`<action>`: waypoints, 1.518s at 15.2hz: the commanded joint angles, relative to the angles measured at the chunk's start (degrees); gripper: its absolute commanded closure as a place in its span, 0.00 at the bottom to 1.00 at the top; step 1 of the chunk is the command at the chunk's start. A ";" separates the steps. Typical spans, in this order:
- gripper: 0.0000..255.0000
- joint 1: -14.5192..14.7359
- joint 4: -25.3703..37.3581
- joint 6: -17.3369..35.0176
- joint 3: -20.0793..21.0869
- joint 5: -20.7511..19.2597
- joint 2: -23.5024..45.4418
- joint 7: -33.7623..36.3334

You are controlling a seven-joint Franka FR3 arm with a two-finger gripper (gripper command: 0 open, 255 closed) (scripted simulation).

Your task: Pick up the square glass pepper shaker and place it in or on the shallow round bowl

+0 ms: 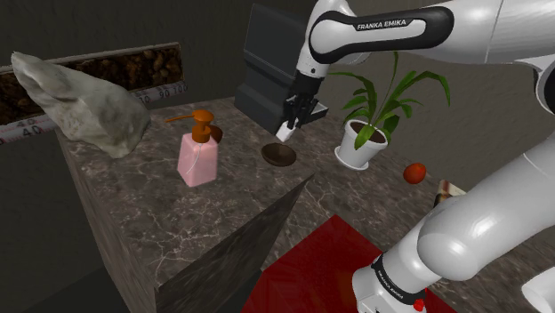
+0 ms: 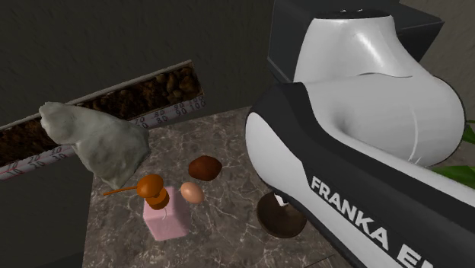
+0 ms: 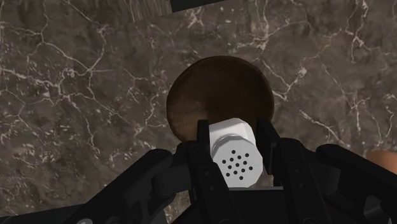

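Shaker [image 3: 235, 159], white-capped, clamped between fingers [image 3: 203, 145], directly above brown round bowl [image 3: 213, 89]

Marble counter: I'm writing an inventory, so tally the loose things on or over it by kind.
Shaker, clasped by the gripper: 1
Brown bowl: 1
Pink pump bottle: 1
Potted plant: 1
Egg-shaped things, one tan, one dark brown: 2
Red round thing: 1
Grey crumpled lump: 1
Total: 8
A part-hidden thing past the red one is left uncounted.
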 commanded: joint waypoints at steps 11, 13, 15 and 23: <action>1.00 -0.02 -4.78 7.07 0.00 -0.09 2.26 -0.06; 1.00 -0.02 -4.78 7.07 0.00 -0.09 2.26 -0.06; 1.00 -0.02 -4.78 7.07 0.00 -0.09 2.26 -0.06; 0.00 -0.04 -1.87 3.20 -0.03 -0.06 1.30 -0.08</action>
